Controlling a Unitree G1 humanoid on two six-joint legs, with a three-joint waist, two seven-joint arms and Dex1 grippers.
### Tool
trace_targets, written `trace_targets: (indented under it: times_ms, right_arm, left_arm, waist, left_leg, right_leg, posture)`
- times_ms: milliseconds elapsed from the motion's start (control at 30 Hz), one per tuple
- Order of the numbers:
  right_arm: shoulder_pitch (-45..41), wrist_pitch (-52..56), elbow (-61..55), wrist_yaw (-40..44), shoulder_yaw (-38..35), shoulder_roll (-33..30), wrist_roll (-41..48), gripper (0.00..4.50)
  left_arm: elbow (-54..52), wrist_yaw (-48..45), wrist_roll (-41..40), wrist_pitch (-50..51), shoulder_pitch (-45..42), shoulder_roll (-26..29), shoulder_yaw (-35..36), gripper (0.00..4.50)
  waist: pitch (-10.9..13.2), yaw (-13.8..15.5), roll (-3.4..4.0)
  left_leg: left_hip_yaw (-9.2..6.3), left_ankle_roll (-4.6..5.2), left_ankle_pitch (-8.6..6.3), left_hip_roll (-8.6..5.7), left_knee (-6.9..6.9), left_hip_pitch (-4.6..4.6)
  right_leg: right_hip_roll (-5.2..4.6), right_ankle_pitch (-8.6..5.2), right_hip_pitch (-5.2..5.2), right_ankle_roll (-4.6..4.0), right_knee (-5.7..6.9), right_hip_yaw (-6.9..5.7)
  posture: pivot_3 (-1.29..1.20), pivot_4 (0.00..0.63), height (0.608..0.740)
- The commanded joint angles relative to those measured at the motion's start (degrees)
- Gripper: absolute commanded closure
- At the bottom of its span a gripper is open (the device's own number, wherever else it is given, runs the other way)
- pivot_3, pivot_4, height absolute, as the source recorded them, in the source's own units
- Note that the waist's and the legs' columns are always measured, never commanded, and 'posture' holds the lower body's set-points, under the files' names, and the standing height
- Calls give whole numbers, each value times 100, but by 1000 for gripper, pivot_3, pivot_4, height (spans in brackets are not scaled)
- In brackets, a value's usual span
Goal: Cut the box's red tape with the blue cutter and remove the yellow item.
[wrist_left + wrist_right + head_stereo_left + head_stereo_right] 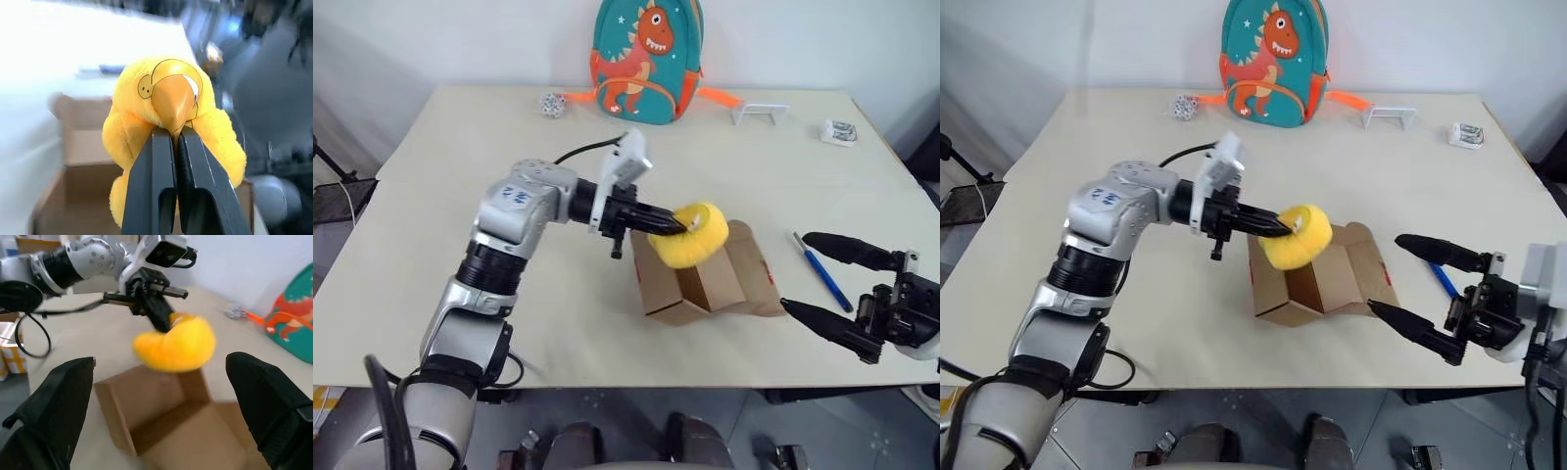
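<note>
Left tool (674,226) is pinched tight on the yellow item (693,235), its two black fingers (161,181) pressed together on the plush just under the orange beak. That toy hangs over the open top of the box (705,279), at its left edge, and whether its underside touches the cardboard cannot be told. From the right wrist view the toy (178,347) appears over the box's hollow, with the left arm reaching in from behind it.

Right tool (827,284) stands spread wide and holds nothing, held well above the near right corner of the surface (489,127), just right of the box; its lower finger tip appears close to the box's right flap. Between its two fingers and slightly farther back lies the blue cutter (820,271), flat on the surface, apart from the box.

The box sits with its flaps splayed open. Red marks show along the edge of its right flap (767,277).

At the far edge stands a teal dinosaur backpack (647,61), with a small patterned ball (552,104) to its left and a white wire stand (760,113) to its right.
</note>
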Motion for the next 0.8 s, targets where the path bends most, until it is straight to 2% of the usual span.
trace_targets:
  times_ms: [33,67,167,333,533,633,800]
  right_arm:
    - [-334,-310,54,-1,333,166,-163,0]
    - [-436,-381,86,29,498,238,-243,0]
    - [-546,-516,149,162,842,397,-375,0]
    - [-748,-526,216,550,1435,469,-365,0]
    - [-967,-1021,695,1182,2090,640,-859,0]
    - [-1041,-1265,849,1207,2251,824,-1041,0]
    - [-1027,-1421,947,1173,2286,953,-1154,0]
  left_arm:
    - [-623,553,-445,-217,766,483,1348,4474]
    - [-789,848,-537,-361,1118,519,1782,4474]
    - [-1192,1267,-593,-369,2077,816,2415,4474]
    - [-1874,1318,-357,-924,3886,1461,2934,4474]
    - [-1539,1516,-251,-1541,5146,1609,3413,4474]
    - [-1803,1597,-445,-1388,5362,1567,3334,3749]
    - [-1805,1662,-448,-1522,5453,1650,3314,2274]
  waist:
    - [0,-104,1]
    - [0,-133,0]
    - [1,-126,0]
    - [1,-57,-1]
    - [1,8,-1]
    - [1,14,-1]
    - [1,-14,0]
  left_leg:
    - [-5,-1,0,0,-4,5]
    - [-12,-3,1,0,-10,7]
    - [-24,-5,2,-1,-8,5]
    - [-26,-9,-1,-4,-8,5]
    - [-23,-9,-1,-2,-7,9]
    - [-24,-9,-1,-2,-6,6]
    - [-20,-11,-2,-2,-10,9]
  right_leg:
    - [2,0,-2,0,3,1]
    - [3,0,-3,0,5,2]
    - [2,0,-2,0,12,-3]
    - [1,0,0,1,7,-3]
    - [2,-2,3,-4,3,-2]
    - [2,-2,3,-4,3,-3]
    - [2,-2,-1,-5,9,-2]
  posture:
    - [0,150,740]
    - [0,150,740]
    - [0,150,740]
    - [0,150,740]
    - [0,150,740]
    - [0,150,740]
    - [0,150,740]
